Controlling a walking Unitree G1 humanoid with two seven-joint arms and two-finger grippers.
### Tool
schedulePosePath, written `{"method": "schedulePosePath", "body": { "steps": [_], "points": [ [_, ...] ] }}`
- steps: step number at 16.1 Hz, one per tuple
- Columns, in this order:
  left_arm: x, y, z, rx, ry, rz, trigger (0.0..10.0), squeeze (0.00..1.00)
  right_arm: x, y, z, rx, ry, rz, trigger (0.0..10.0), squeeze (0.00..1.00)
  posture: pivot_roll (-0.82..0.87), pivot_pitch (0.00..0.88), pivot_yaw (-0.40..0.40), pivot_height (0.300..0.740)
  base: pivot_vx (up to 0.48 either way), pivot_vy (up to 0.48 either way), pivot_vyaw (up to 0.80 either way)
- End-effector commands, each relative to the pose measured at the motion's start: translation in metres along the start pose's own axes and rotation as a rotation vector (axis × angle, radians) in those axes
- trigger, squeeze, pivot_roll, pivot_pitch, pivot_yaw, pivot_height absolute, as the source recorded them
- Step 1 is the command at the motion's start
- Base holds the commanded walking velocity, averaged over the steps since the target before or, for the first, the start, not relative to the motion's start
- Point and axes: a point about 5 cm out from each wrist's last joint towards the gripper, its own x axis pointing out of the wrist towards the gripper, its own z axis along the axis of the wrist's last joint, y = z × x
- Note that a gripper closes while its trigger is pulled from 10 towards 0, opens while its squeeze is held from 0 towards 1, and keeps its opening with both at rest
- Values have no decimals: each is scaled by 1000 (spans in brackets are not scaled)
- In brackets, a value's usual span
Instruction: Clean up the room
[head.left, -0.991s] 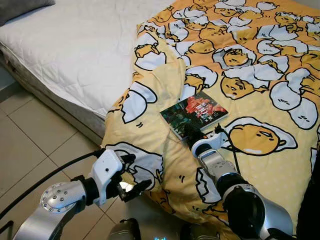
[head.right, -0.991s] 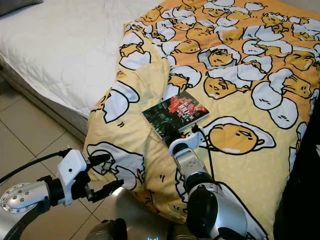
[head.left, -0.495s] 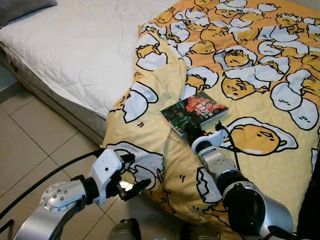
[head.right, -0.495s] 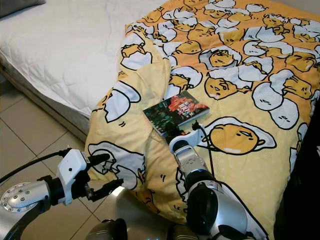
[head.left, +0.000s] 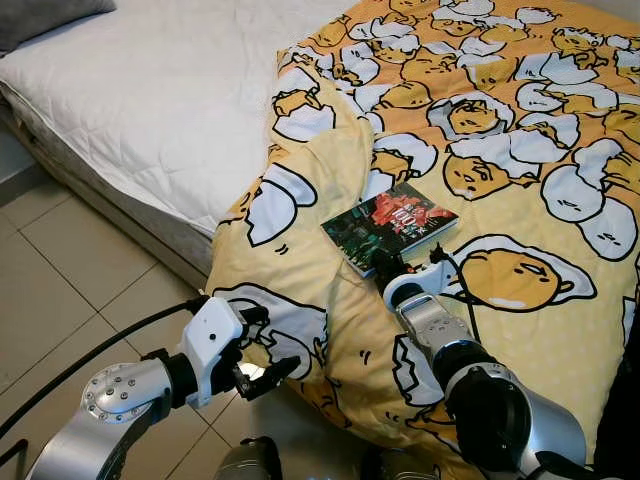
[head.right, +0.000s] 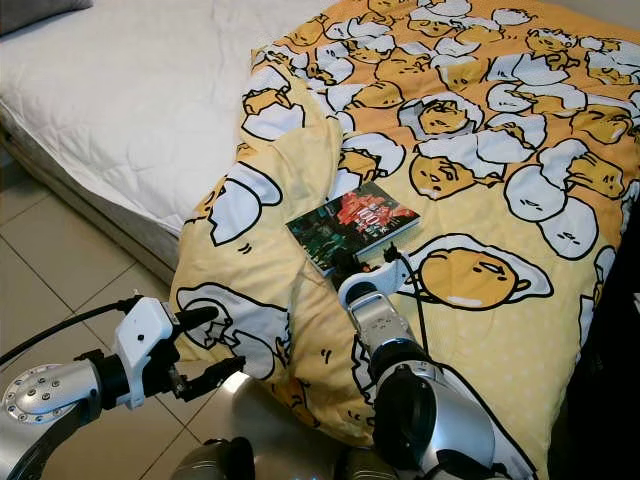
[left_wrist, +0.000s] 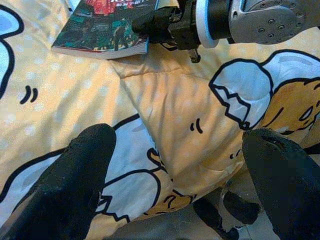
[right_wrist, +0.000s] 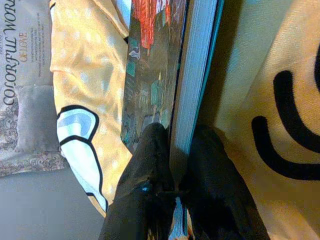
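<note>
"Where is the book (head.left: 390, 226)?"

"On the yellow blanket (head.left: 520, 330) with the egg pictures, near the blanket's folded edge. The blanket lies over the bed (head.left: 150, 90) and hangs down to the floor (head.left: 60, 290)."

"Which arm is closer?"

"The right one. The right gripper (right_wrist: 172, 165) is at the book's near corner. One black finger lies on the cover and the other is under the pages, so the book's edge is pinched between them. It looks closed on the book."

"Which way does the book point?"

"Its long side runs across, a bit slanted, from near left to far right. The book stretches away from the gripper, up the bed."

"And the left gripper (head.left: 255, 345)?"

"It is held up beside the drooping blanket, well apart from the book. Its fingers (left_wrist: 80, 170) are spread wide and hold nothing."

"What is hard to see?"

"How deep the lower finger goes under the book. The blanket hides that. The words on the cover are too small to read."
</note>
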Motion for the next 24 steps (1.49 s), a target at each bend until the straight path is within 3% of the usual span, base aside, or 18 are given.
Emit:
{"method": "schedulePosePath", "body": {
  "steps": [1,3,4,5,6,9,12,13,14,15,16,17,19,20,22,23,24],
  "points": [
    [-3,3,-2,5,3,32,10000,600,2,6,-2,-23,11,12,0,0,47,123,20,740,0,0,0],
    [-1,11,0,-18,-42,137,10000,600,3,10,10,-77,-7,65,0,0,23,81,20,740,0,0,0],
    [1,21,7,-42,-102,236,10000,620,1,13,27,-93,-41,136,0,0,15,57,18,740,0,0,0],
    [3,26,13,-74,-149,287,10000,612,-3,12,41,-98,-66,194,0,0,5,32,22,740,0,0,0],
    [3,26,13,-74,-149,287,10000,612,-3,12,41,-98,-66,194,0,0,5,32,22,740,0,0,0],
    [11,51,27,-82,-235,386,10000,608,-23,11,63,-250,21,448,0,0,-31,0,35,740,0,0,0],
    [16,56,30,-131,-245,316,10000,553,-31,12,66,-316,81,529,0,0,-46,0,41,740,0,0,0],
    [18,60,33,-164,-264,286,10000,263,-35,13,66,-357,117,567,0,0,-54,0,43,740,0,0,0],
    [20,75,44,-270,-325,266,10000,0,-47,16,66,-423,205,669,0,0,-56,0,46,740,0,0,0],
    [23,83,49,-383,-343,227,10000,0,-60,22,65,-452,279,772,0,0,-57,0,48,740,0,0,0],
    [23,83,49,-383,-343,227,10000,0,-60,22,65,-452,279,772,0,0,-57,0,48,740,0,0,0],
    [32,83,47,-478,-314,138,10000,0,-74,26,62,-459,372,873,0,0,-60,0,49,740,0,0,0],
    [41,79,51,-603,-365,37,10000,0,-83,28,58,-458,455,934,0,0,-58,0,49,740,0,0,0],
    [52,71,49,-735,-401,-106,10000,0,-93,32,51,-449,533,1005,0,0,-60,0,47,740,0,0,0],
    [58,67,42,-795,-390,-163,10000,0,-99,37,48,-438,569,1044,0,0,-65,0,51,740,0,0,0],
    [62,63,41,-844,-395,-230,8627,0,-105,40,47,-432,599,1070,0,0,-65,0,51,740,0,0,0],
    [64,60,43,-866,-403,-280,2235,0,-109,41,45,-433,621,1078,0,0,-71,0,55,740,0,0,0]
  ]
}}
